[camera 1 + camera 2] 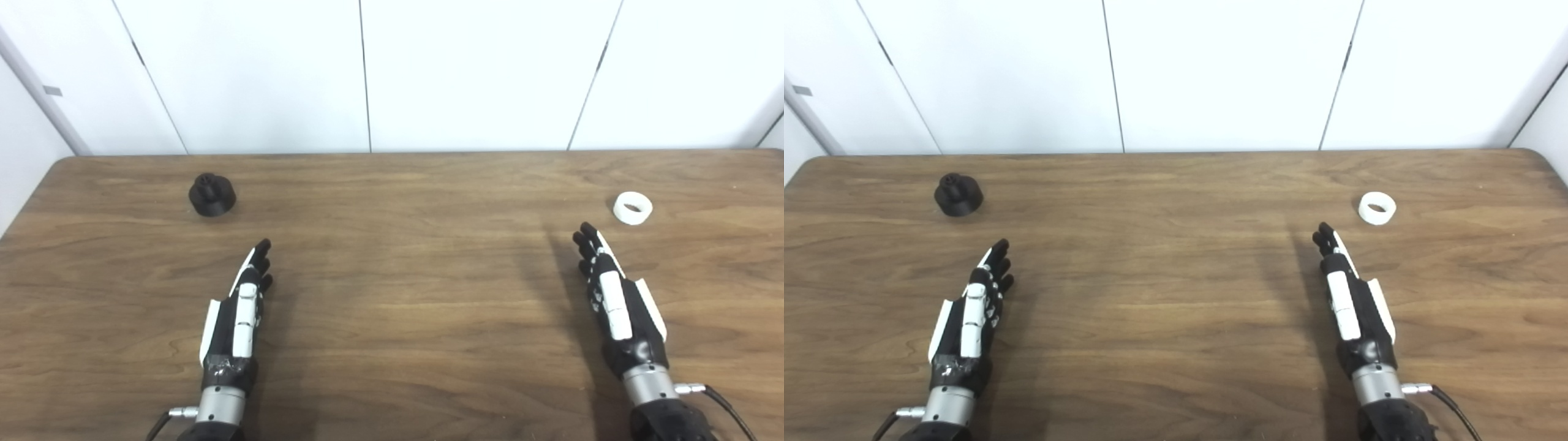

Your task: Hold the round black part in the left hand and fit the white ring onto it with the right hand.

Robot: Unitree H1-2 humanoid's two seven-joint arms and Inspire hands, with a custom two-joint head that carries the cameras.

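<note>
Nearest the camera, both wrists come in over the near edge of the wooden desk (404, 318), and each hand lies edge-on with its fingers stretched forward and grasping nothing. On the left side, the left hand (240, 309) points toward the far edge, its fingers (262, 257) straight and released; the round black part (212, 194) stands on the desk beyond it, a little to its left and clearly apart, with a narrower knob rising from a wider base. On the other side, the right hand (615, 300) is likewise extended with its fingers (589, 239) loose and empty, and the white ring (633, 208) lies just beyond and slightly right of those fingertips, resting at a slight tilt so its hole faces up and toward the camera. The two pieces sit well apart, near opposite ends of the desk. By the look of it the task is at its very start: neither piece has been picked up and no fitting is under way. The next move likely calls for the left hand to reach forward and left, close around the wide base of the black part so the knob stays free, and lift it, while the right hand advances a short way to pinch the ring by its rim, leaving its opening clear for the fit.
</note>
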